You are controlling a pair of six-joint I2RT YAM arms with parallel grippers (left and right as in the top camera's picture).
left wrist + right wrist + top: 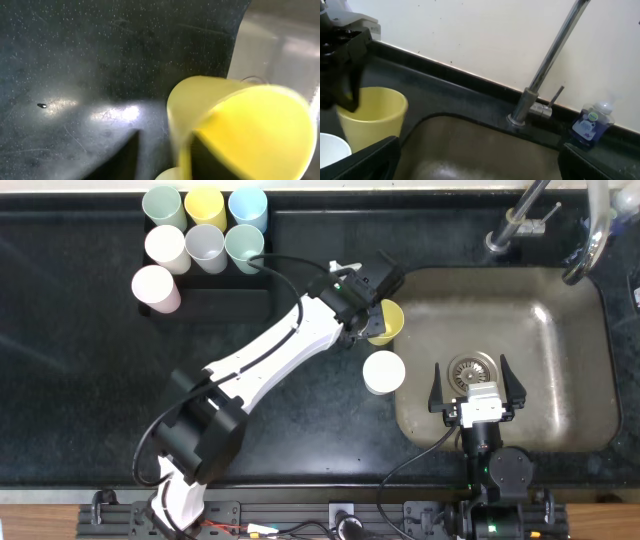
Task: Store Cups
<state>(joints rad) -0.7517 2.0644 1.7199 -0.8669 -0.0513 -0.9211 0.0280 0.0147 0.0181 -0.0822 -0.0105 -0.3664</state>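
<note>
top view: at the left rim of the sink (560, 330) the yellow cup (388, 325) is pinched by its wall in the left gripper (368, 312), jaws closed on it, likely for carrying to the rack (240, 302) left of the sink. over the sink, the right gripper (473, 378) is spread wide, empty.

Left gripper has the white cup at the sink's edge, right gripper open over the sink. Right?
No: the left gripper holds the yellow cup, not the white one, as the left wrist view shows. The white cup stands free beside it. The right gripper is open over the sink, as you said.
</note>
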